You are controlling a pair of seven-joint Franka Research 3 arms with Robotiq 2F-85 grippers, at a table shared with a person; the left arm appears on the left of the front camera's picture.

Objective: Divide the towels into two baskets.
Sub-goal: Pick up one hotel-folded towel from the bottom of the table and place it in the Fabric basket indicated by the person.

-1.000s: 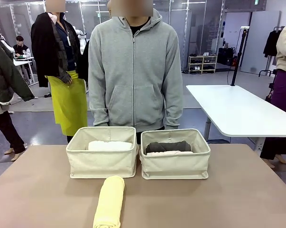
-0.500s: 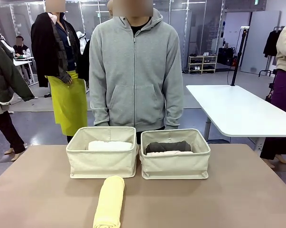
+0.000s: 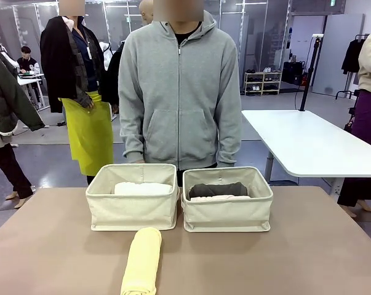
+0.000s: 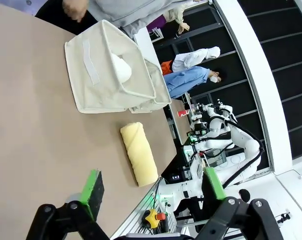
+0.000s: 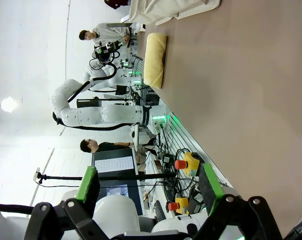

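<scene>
Two cream baskets sit side by side at the far-centre of the table (image 3: pixel 333 258), in front of a person in a grey hoodie (image 3: pixel 179 92). Left basket (image 3: pixel 133 203) holds the white towel (image 3: pixel 142 188); right basket (image 3: pixel 227 206) holds the dark grey towel (image 3: pixel 218 189) w/ a pale towel (image 3: pixel 213 198) beside it. Pale yellow towel (image 3: pixel 142 261) lies on the table just in front of the baskets — outside both. Left gripper (image 4: pixel 151 190) and right gripper (image 5: pixel 148 187) — jaws spread wide, nothing between the pads, both above the table.

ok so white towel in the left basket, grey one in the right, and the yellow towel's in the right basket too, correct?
Not quite. The yellow towel lies on the table in front of the baskets, as the front view shows. The white towel in the left basket and the grey towel in the right basket are correct.
</scene>
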